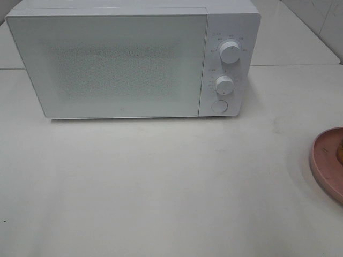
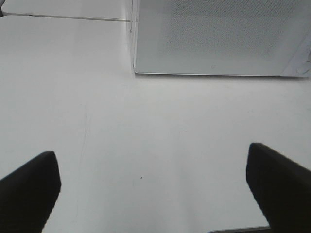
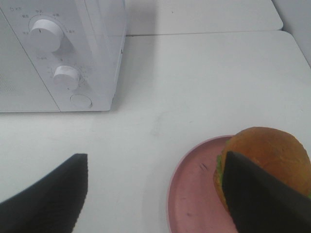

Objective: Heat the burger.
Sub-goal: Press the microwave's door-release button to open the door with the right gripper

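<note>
white table (image 1: 161,187) bears microwave (image 1: 107,64), burger (image 3: 272,150) on pink plate (image 3: 194,189); left end effector (image 2: 150,151) and right end effector (image 3: 155,158) gape empty.

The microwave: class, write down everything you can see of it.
The microwave is a white box standing upright at the back of the white table. Its door, with a speckled window, is shut. The right-hand panel carries an upper knob, a lower knob and, lowest, a round button. Only the table touches it.
</note>
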Robot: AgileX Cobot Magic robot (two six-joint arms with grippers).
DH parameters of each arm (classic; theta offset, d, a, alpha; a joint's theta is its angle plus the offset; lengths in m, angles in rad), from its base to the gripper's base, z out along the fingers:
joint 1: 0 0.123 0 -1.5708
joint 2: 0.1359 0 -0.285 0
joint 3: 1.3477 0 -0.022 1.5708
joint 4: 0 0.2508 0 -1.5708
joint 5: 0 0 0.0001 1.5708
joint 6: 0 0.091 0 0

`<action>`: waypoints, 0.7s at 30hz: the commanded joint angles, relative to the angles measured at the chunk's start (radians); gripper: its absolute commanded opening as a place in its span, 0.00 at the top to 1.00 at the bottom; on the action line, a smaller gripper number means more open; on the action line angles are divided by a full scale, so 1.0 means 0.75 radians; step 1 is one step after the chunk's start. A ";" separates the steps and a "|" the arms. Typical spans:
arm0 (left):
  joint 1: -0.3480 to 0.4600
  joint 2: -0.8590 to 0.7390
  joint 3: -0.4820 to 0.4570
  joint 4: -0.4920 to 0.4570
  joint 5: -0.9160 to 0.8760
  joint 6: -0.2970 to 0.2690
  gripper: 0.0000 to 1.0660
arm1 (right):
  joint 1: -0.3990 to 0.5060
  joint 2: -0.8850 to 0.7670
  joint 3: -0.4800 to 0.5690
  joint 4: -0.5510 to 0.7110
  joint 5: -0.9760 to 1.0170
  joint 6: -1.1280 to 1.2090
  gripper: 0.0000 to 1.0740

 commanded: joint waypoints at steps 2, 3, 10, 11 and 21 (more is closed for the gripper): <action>-0.005 -0.033 0.005 0.000 -0.013 0.005 0.10 | 0.000 0.147 0.004 0.001 -0.179 0.008 0.30; -0.005 -0.033 0.005 0.000 -0.013 0.005 0.10 | 0.000 0.147 0.004 0.001 -0.179 0.008 0.30; -0.005 -0.033 0.005 0.000 -0.013 0.005 0.10 | 0.000 0.372 0.001 0.001 -0.412 0.008 0.30; -0.005 -0.033 0.005 0.000 -0.013 0.005 0.10 | 0.000 0.372 0.001 0.001 -0.412 0.008 0.30; -0.005 -0.033 0.005 0.000 -0.013 0.005 0.10 | 0.000 0.637 0.001 0.001 -0.759 0.009 0.30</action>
